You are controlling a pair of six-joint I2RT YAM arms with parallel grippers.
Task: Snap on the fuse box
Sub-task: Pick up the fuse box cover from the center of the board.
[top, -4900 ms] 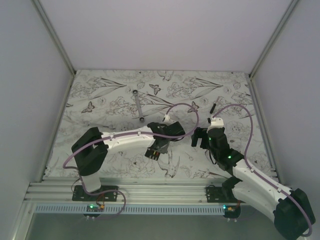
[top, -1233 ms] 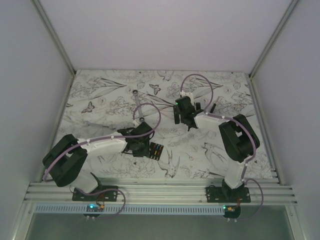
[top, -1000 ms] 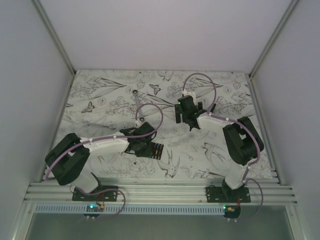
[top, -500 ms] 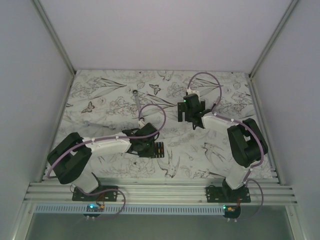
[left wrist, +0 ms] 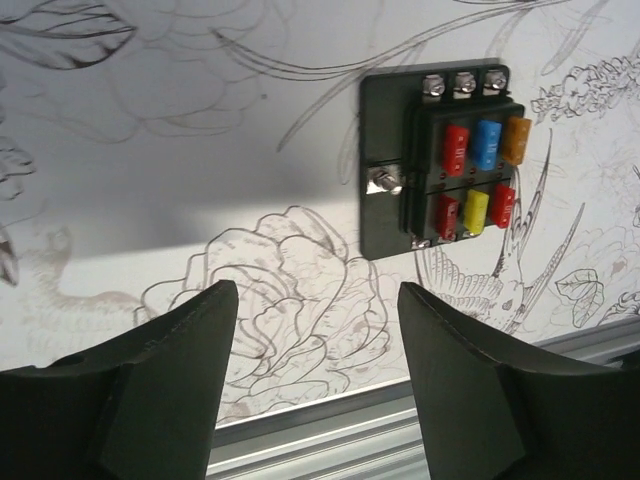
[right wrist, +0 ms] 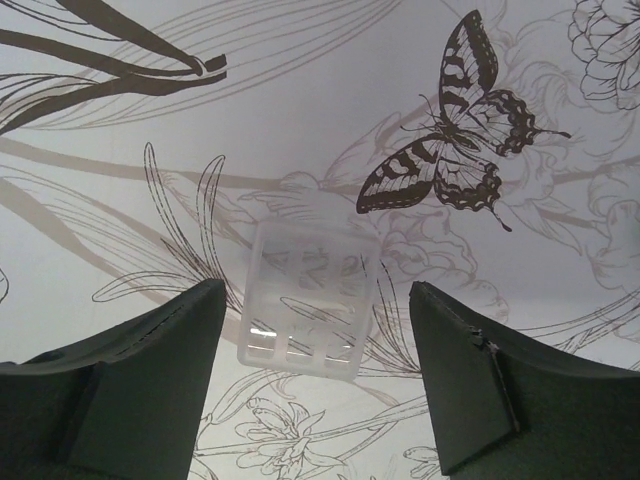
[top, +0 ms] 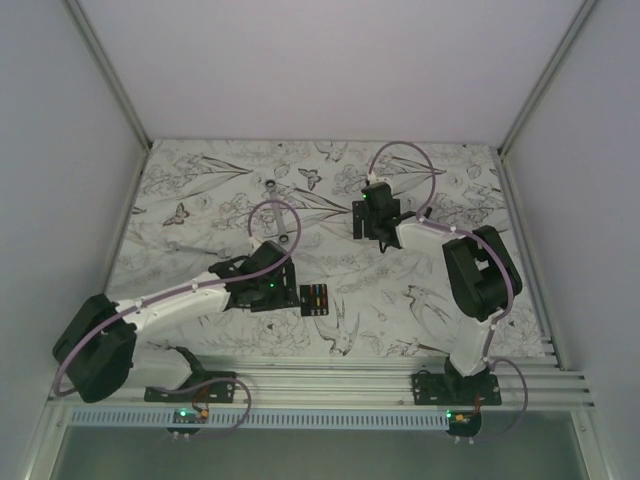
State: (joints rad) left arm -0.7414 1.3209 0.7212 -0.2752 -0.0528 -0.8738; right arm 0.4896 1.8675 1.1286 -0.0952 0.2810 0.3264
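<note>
Table point(top: 200, 215) under a white cover printed with grey flowers, leaves, birds and butterflies, edged along the near side by an aluminium rail point(top: 320, 378). Flat on the cover, toward the front and near the middle: fuse box point(top: 315, 299), black base, fuses face up in two rows of three, red, blue and orange over red, yellow and red, silver screw heads along one edge. Farther back and right of centre, just beside a printed butterfly and well apart from the fuse box: clear plastic cover point(right wrist: 310, 298), lying flat. Back, left of centre: silver wrench point(top: 271, 187), only partly visible.
</note>
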